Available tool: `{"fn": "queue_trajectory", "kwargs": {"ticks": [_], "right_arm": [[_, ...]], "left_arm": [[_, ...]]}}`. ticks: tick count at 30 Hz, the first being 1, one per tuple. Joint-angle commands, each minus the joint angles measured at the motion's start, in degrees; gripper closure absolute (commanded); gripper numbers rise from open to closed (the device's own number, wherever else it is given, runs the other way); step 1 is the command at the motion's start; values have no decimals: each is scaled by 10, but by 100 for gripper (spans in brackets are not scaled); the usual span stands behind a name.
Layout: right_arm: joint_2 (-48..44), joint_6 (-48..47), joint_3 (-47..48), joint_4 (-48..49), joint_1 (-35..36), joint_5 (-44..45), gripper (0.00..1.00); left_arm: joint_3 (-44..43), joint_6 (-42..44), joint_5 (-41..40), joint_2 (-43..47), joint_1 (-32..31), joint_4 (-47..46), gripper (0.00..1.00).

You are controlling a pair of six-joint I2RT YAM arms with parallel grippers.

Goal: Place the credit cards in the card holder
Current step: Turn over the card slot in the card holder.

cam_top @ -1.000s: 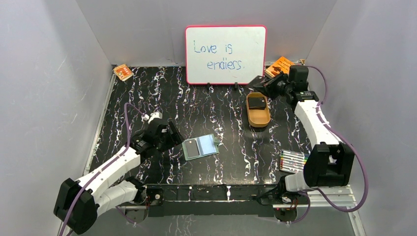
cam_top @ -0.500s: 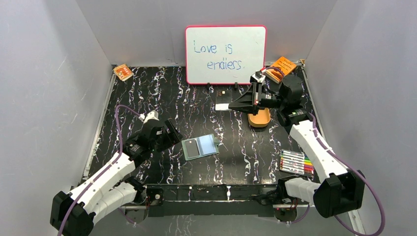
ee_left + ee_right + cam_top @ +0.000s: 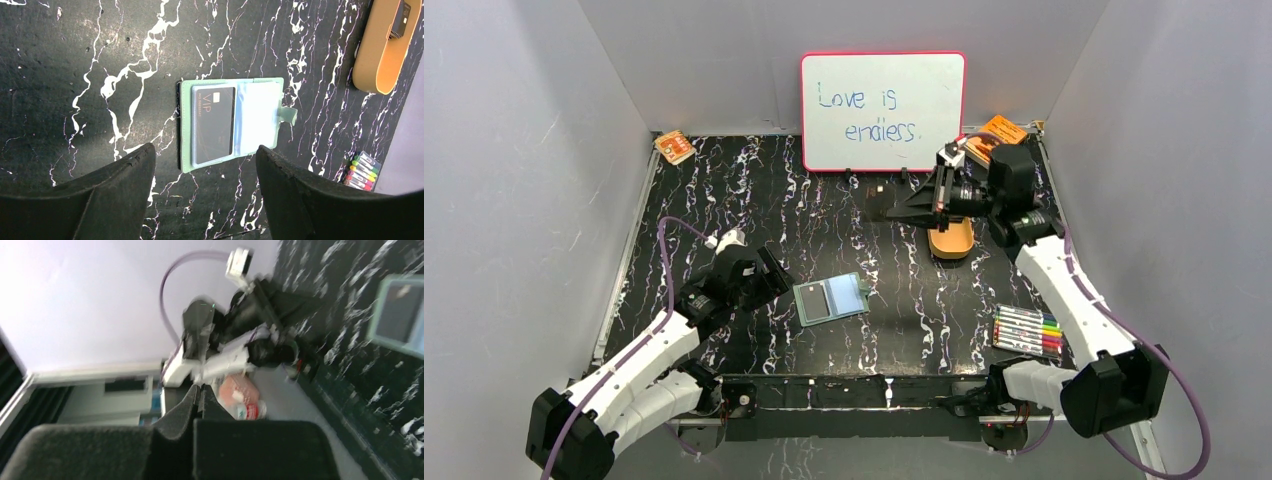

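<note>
The open grey-green card holder (image 3: 831, 298) is laid near the middle of the black, white-veined marble tabletop (image 3: 724, 190), with bare surface on every side. The left tool (image 3: 771, 277), fingers spread, is held just left of it. The far edge is walled off by a pink-framed whiteboard (image 3: 882, 98). A tan oval tray (image 3: 951, 240) toward the far right corner is overhung by the right tool (image 3: 886, 212). Coloured markers (image 3: 1027, 331) are set by the near right corner.

Right wrist view is motion-blurred all over. Card holder (image 3: 400, 315) cut by its right edge. Right claw (image 3: 200, 390) fingers pressed together, anything pinched unreadable. Tan tray (image 3: 951, 245) toward bench's far right corner, mostly hidden under right arm. Markers (image 3: 365, 172) tiny, partly cut off.
</note>
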State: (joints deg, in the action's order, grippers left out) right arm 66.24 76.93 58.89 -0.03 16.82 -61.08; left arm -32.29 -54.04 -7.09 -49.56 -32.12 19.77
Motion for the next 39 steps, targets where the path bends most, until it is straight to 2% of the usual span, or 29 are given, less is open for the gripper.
{"fn": "queue_trajectory", "kwargs": {"ticks": [1, 3, 4, 9, 12, 17, 22, 28, 39], "right_arm": [[22, -417, 135, -346, 76, 303, 100], [13, -516, 114, -365, 159, 456, 100], [11, -540, 95, -357, 174, 476, 100], [48, -550, -8, -301, 187, 422, 100], [61, -526, -75, -229, 194, 384, 100], [76, -480, -153, -139, 193, 356, 100], [80, -454, -178, -136, 193, 407, 100], [104, -432, -182, -151, 193, 415, 100], [103, -398, -208, -152, 194, 371, 100]], "left_arm": [[1, 9, -2, -5, -2, 8, 30], [0, 20, 11, -12, -2, 9, 30], [0, 27, 22, -15, -2, 9, 30], [5, 59, 98, -42, -2, -19, 29], [4, 65, 133, -68, -4, -42, 27], [-12, 72, 122, -134, -17, -50, 25], [-27, 70, 80, -196, -19, -41, 26], [-63, 90, 79, -277, -19, -42, 29], [-117, 128, 93, -377, -19, -66, 38]]}}
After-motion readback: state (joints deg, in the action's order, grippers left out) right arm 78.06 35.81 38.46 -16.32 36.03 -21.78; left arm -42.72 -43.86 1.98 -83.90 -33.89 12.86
